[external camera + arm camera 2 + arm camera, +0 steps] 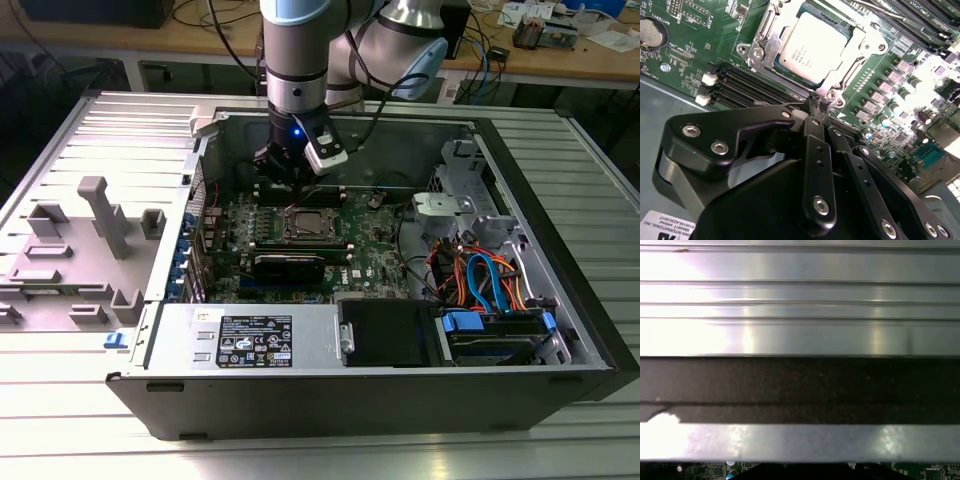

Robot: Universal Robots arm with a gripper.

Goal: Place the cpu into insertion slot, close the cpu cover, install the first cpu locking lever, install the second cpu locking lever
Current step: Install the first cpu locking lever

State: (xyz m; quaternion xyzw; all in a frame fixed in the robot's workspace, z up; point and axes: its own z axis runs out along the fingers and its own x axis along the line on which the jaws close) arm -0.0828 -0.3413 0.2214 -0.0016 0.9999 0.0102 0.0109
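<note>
The cpu lies under its closed cpu cover, and the gripper (fingertips pinched together, empty) hovers beside that cover, so the latching step seems in hand, demanding precise tip placement.

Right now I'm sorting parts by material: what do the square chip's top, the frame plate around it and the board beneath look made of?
Small square silvery-grey cpu: likely metal top, matte sheen. Thin silvery cpu cover frame: probably stamped steel, bright glints. Green circuit board: seemingly lacquered laminate, glossy with printed marks.
</note>
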